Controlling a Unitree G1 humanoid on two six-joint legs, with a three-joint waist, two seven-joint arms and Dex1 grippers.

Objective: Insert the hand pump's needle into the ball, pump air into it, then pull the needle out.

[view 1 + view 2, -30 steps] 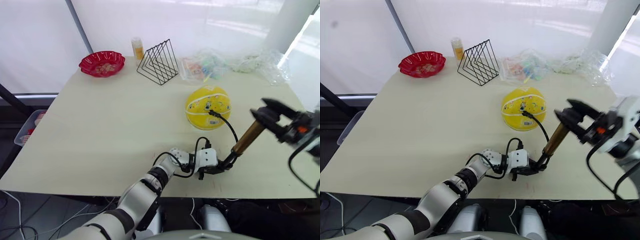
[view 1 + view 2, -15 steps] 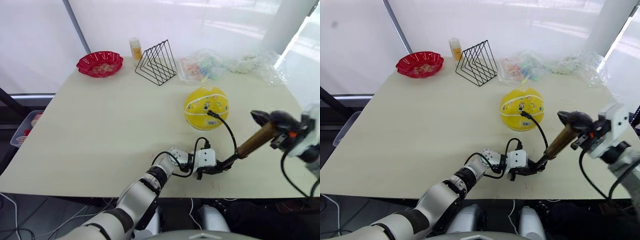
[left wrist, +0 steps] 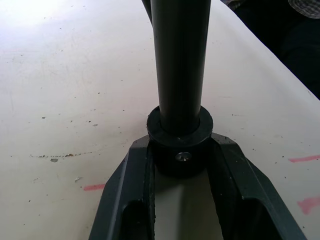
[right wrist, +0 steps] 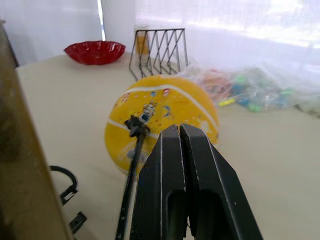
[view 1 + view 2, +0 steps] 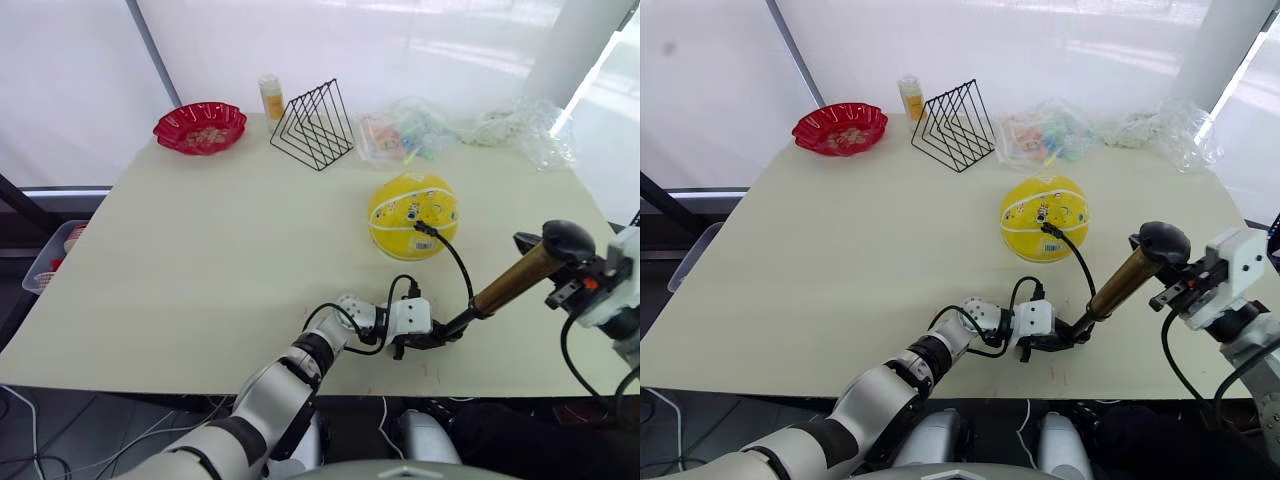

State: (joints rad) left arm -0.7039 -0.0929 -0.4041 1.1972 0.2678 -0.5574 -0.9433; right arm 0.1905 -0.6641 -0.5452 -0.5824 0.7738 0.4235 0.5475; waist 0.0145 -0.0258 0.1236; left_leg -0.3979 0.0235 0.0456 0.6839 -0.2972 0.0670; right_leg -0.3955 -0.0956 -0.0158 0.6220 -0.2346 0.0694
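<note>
i see the pump (image 5: 508,284) leaning further right than a second ago, right gripper (image 4: 181,134) fingers pressed together beside it, left gripper (image 3: 180,150) clamping the base, needle (image 5: 1044,226) seated in the ball (image 5: 415,214) mid-table, so pumping's underway.

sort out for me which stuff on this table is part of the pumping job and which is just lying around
Part of the job:
- ball
- hand pump, its base clamped by the left gripper
- hose with the needle fitting at the ball
- right gripper, fingers together

Just lying about:
- red bowl
- black wire rack
- small yellow bottle
- clear plastic bags
</note>
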